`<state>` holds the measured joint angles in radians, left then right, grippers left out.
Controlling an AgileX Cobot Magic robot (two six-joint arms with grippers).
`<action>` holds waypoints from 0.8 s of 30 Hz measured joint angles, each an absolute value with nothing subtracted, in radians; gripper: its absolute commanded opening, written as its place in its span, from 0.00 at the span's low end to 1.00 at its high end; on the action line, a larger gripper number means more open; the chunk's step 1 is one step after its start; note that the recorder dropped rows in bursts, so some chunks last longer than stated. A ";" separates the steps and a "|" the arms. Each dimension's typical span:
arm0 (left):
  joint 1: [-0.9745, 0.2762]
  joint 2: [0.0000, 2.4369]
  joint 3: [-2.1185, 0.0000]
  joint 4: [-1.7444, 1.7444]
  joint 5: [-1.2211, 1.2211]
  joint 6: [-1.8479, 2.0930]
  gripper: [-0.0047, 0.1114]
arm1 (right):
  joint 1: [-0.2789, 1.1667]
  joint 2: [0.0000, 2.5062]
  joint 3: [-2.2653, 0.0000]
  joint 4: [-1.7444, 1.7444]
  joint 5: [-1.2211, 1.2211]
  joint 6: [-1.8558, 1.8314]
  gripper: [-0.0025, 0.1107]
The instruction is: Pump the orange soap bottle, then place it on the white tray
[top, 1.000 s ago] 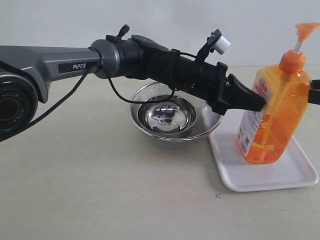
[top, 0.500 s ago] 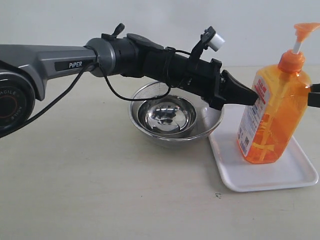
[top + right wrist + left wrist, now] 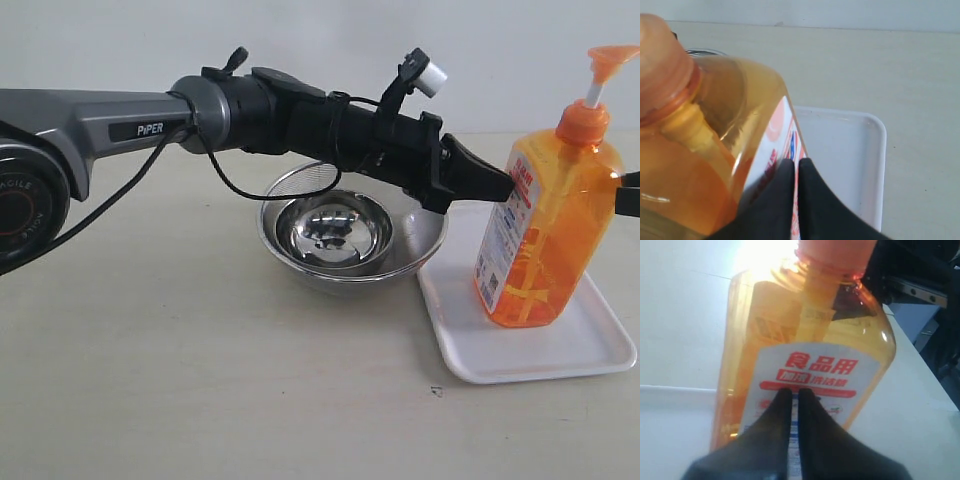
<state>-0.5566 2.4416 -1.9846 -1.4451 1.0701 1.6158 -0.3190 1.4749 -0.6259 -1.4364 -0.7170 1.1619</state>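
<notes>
The orange soap bottle (image 3: 545, 250) stands upright on the white tray (image 3: 470, 345) at the right, its pump head raised. My left gripper (image 3: 512, 186) reaches across from the left, shut and holding nothing, with its tips at the bottle's upper left side by the label. In the left wrist view the shut left gripper (image 3: 795, 392) points at the label of the bottle (image 3: 810, 340). My right gripper (image 3: 628, 190) comes in from the right edge at the bottle's other side. In the right wrist view the right gripper (image 3: 796, 162) is shut and empty beside the bottle (image 3: 700, 150), above the tray (image 3: 850, 145).
A round steel bowl (image 3: 335, 232) sits inside a wider mesh-sided steel bowl (image 3: 425, 245) just left of the tray, under my left forearm. A black cable (image 3: 240, 190) loops below that arm. The beige table (image 3: 200, 380) spreads to the front and left.
My left gripper has drawn slightly back along the bottle's left side. The bottle and the right gripper have stayed where they were.
</notes>
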 measured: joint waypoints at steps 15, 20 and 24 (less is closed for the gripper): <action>-0.473 2.350 -1.985 -1.410 1.046 1.577 0.18 | -0.318 1.478 -0.630 -1.450 -0.581 1.170 0.02; -0.451 2.256 -1.987 -1.412 1.072 1.500 0.54 | -0.318 1.478 -0.676 -1.448 -0.578 1.188 0.02; -0.467 2.242 -1.987 -1.416 1.077 1.455 0.67 | -0.318 1.478 -0.702 -1.448 -0.578 1.195 0.02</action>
<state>-0.4671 2.2416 -1.9872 -1.4155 1.0767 1.4547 -0.3184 1.4780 -0.7016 -1.4485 -0.5776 1.1946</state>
